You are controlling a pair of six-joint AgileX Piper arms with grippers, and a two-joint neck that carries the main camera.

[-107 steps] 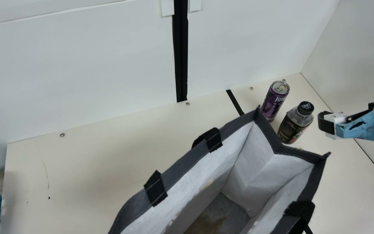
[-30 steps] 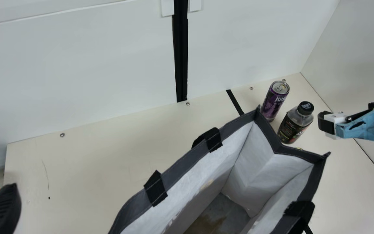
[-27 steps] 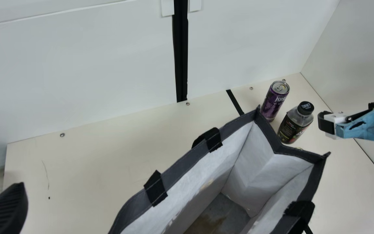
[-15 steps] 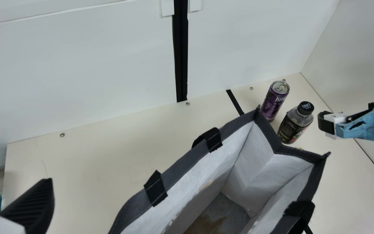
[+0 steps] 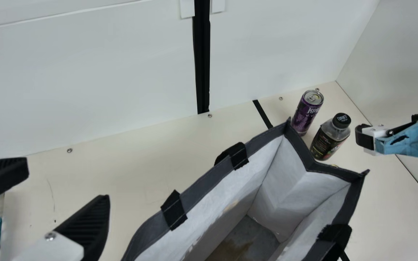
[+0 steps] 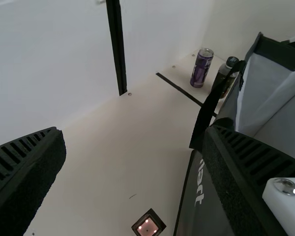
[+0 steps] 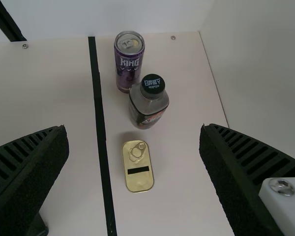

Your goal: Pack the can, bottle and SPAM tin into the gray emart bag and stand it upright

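Two fingers of my left pincer (image 5: 65, 183) stand wide apart at the near left, above the bench (image 5: 129, 163). To their right I see the gray emart bag (image 5: 209, 178) upright, mouth open. Past its far end, the SPAM tin (image 7: 137, 169) lies flat. At the right, my right pincer (image 5: 364, 137) is spread open too. Beyond the tin stands the bottle (image 5: 328, 139), then the can (image 5: 306, 114), farthest.
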